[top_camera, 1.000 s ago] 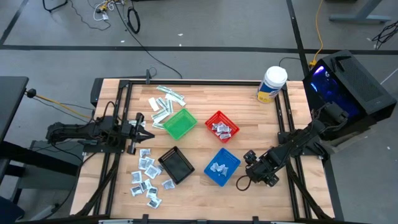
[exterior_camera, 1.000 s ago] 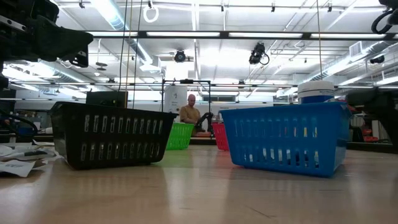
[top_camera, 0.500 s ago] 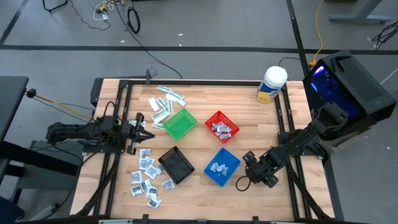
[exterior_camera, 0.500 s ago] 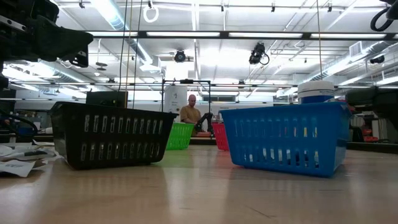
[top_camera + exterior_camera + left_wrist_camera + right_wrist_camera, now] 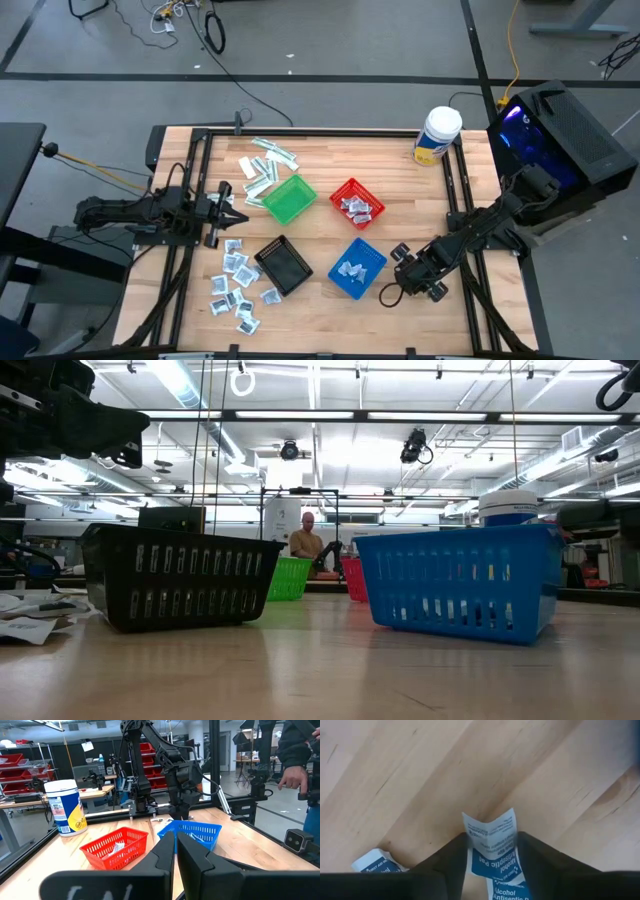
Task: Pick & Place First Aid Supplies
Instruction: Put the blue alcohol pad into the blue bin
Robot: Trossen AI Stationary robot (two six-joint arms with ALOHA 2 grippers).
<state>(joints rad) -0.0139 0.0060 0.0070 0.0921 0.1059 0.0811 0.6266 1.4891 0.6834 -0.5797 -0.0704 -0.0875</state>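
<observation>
Only its wrist view shows right claw (image 5: 490,865) pinching a sachet (image 5: 492,845).

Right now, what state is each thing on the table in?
Left gripper: shut, empty.
Right gripper: pinching the alcohol sachet, which bends.
Black basket: empty.
Green basket: empty.
Red basket: holds sachets.
Blue basket: holds sachets.
Tub: upright, lid on.
Loose packets: scattered, unsorted.
</observation>
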